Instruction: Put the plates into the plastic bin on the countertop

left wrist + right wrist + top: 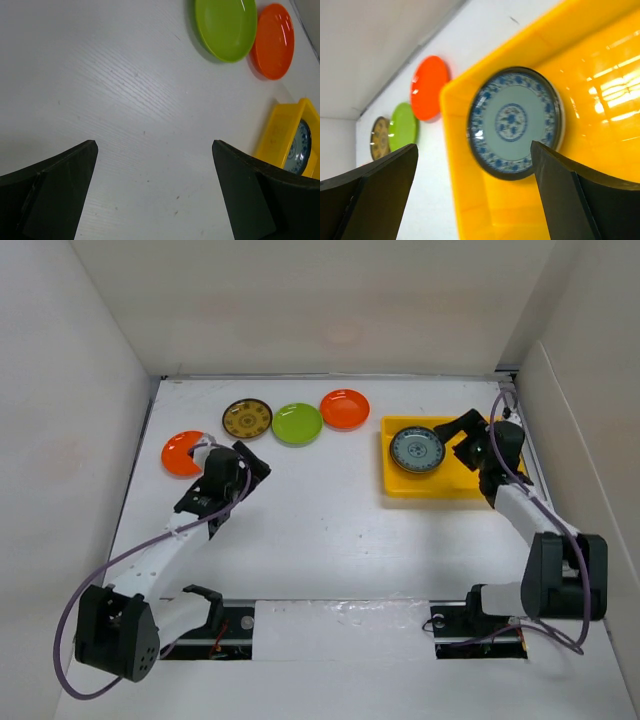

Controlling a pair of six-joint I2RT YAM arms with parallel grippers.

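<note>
A teal patterned plate [416, 449] lies in the yellow plastic bin [435, 486] at the right of the white countertop [320, 530]. My right gripper [462, 432] hovers open and empty over the bin's right part; in its wrist view [474, 150] that plate [512, 122] lies in the bin [520, 215] between the spread fingers. One orange plate [180, 453], a dark gold-patterned plate [247, 419], a lime green plate [297, 424] and a second orange plate [345, 409] lie on the countertop. My left gripper [243, 464] is open and empty beside the left orange plate, over bare surface [154, 145].
White walls close in the countertop on three sides. The left wrist view shows the green plate [226, 27], an orange plate [272, 40] and the bin's corner [280, 142]. The right wrist view shows the orange [429, 87], green [402, 127] and gold-patterned [380, 139] plates.
</note>
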